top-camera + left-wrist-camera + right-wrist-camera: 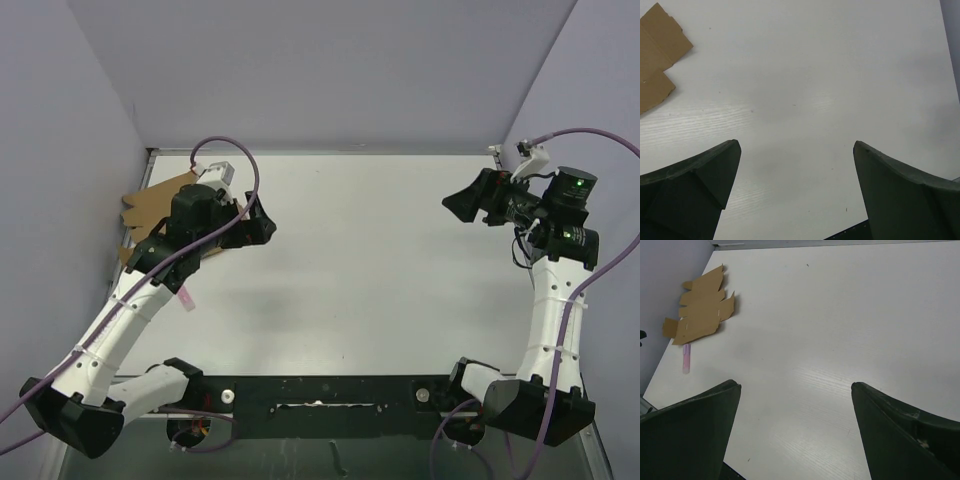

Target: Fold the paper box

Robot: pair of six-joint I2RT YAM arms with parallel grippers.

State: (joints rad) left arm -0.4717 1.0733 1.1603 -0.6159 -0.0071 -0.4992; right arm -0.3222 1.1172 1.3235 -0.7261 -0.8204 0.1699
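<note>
white counter point(380, 280) carries the flat paper box point(702, 307) at its far-left edge, long axis along the left wall point(60, 150). left gripper point(796, 145), spread wide, hangs just beside it, facing away toward centre; right gripper point(795, 385), equally spread, is well apart.

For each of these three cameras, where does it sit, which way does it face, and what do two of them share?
Top: fixed above and behind the arm bases, looking down on the table; the left arm and right arm show.
Left wrist: on the left arm, looking down past the open left claw; cardboard sheet in the corner.
Right wrist: on the right arm, looking past the open right claw across the table.
Shared: all three see the cardboard sheet.
</note>
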